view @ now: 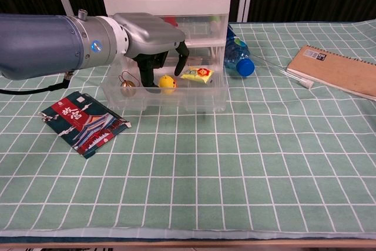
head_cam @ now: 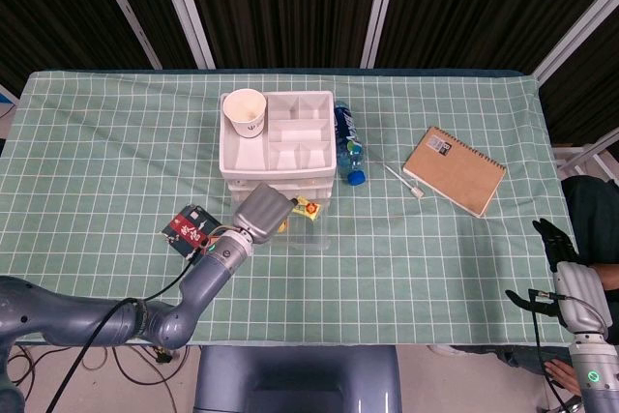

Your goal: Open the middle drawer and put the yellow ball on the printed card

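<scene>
Here, the left hand (view: 154, 38) reaches into the open middle drawer (view: 164, 95) above the yellow ball (view: 167, 83).

The hand hangs with its fingers (view: 145, 76) spread and pointing down on either side of the ball, holding nothing yet. The ball lies in the clear drawer between a small bronze bell (view: 127, 88) on its left and a yellow packet (view: 197, 74) on its right. The printed card (view: 83, 123) lies on the green checked cloth, near and to the left of the drawer. To do this well, the fingers should probably sink straight down and close on the ball alone, clear of the packet. The right hand (head_cam: 553, 239) rests off the table's right edge, and its fingers are open.
</scene>
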Robot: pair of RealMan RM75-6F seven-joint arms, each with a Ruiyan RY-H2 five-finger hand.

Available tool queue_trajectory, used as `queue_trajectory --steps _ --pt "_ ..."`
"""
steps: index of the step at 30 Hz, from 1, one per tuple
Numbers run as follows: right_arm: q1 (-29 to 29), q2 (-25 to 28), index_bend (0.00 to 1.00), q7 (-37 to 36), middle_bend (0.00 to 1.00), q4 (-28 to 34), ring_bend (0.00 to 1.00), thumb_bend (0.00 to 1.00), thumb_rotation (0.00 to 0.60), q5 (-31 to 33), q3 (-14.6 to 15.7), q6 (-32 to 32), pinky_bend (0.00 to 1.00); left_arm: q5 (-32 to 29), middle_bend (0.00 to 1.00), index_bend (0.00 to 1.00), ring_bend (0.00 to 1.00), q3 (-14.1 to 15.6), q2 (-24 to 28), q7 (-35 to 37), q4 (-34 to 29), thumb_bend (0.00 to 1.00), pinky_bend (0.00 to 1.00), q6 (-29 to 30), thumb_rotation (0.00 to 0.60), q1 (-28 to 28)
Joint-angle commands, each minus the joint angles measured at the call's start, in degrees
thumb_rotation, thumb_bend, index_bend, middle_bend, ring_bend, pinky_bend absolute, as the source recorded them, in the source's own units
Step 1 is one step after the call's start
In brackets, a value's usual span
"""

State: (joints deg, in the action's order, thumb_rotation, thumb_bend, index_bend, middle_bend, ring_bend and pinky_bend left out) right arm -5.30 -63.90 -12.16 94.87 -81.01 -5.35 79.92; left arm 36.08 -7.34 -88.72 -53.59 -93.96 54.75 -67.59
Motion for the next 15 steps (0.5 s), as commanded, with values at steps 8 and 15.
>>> queue_trajectory --steps 8,15 --pt "0.0 0.1 0.0 -0.1 0.0 0.1 0.0 0.05 0.6 0.0 0.0 -0.1 0.22 -1.0 1.0 0.44 1.0 0.8 -0.7 0.4 0.8 0.26 1.0 0.1 0.6 -0.7" --pt "0.0 0.1 0.0 -0.1 0.0 0.1 0.0 0.05 0.6 0.0 0.0 -0.1 0.22 -1.1 1.0 0.47 1.0 1.2 -1.0 1.0 1.0 0.36 1.0 0.2 0.6 -0.9"
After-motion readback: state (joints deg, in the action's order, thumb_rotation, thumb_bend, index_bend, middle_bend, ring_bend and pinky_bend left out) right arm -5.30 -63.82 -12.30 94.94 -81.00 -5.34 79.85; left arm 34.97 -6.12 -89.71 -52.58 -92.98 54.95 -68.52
